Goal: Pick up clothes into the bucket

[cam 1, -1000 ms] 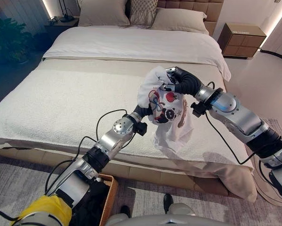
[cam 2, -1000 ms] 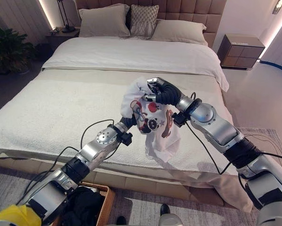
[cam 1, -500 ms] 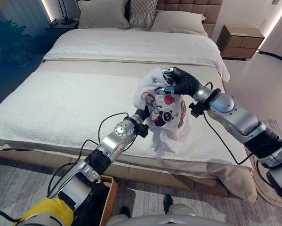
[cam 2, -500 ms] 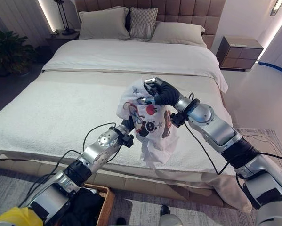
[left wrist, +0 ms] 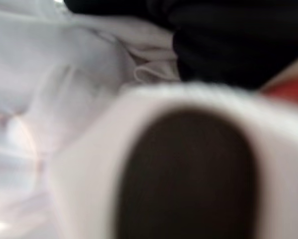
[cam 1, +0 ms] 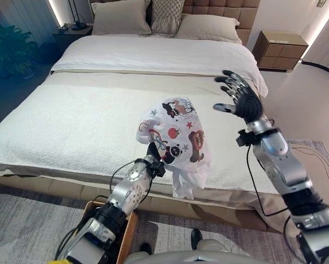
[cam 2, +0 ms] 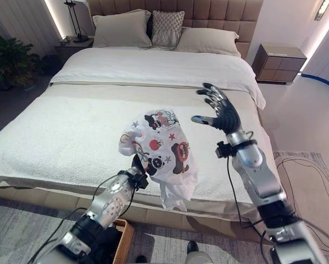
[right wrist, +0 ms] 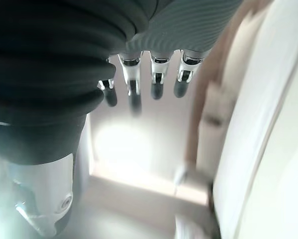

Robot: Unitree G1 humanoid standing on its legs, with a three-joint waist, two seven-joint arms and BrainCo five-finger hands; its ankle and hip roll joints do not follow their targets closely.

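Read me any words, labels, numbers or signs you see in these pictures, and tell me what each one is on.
None can be read. The white garment carried by the left hand bears cartoon figures and stars, but no legible lettering. The open right hand, bed and nightstand show no text.

Printed garment above near edge of bed. Basket on floor below, left. Nightstand right of bed; pillows at head.

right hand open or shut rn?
Open. The right hand is raised above the bed with fingers spread, holding nothing; the printed shirt hangs from the left arm's side.
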